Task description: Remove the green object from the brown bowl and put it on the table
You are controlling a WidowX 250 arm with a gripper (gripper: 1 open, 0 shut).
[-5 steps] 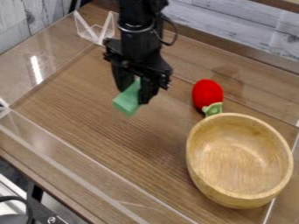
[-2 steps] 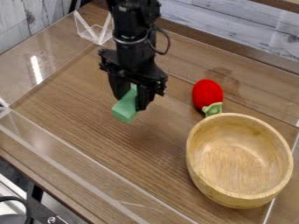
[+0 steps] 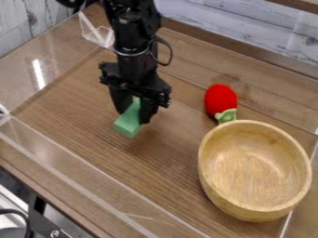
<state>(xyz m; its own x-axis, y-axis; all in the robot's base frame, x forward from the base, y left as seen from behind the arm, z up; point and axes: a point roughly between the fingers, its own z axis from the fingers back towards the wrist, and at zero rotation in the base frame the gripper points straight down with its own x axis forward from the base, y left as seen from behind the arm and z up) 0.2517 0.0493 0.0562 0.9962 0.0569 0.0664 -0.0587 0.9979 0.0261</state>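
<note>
The green object [image 3: 128, 121], a light-green block, hangs tilted between the black fingers of my gripper [image 3: 134, 110], which is shut on it. Its lower end is at or just above the table [image 3: 87, 158], left of centre; I cannot tell if it touches the wood. The brown bowl [image 3: 255, 169] sits at the front right, well clear of the gripper, and nothing shows inside it. The arm comes down from the top of the view with the gripper pointing straight down.
A red strawberry-like toy [image 3: 221, 100] with green leaves lies between the gripper and the bowl's far rim. Clear acrylic walls [image 3: 37, 74] run along the table's edges. Open wood lies in front of and left of the gripper.
The gripper has sunk toward the tabletop and shifted left, carrying the green object with it. Bowl and red toy have stayed put.
</note>
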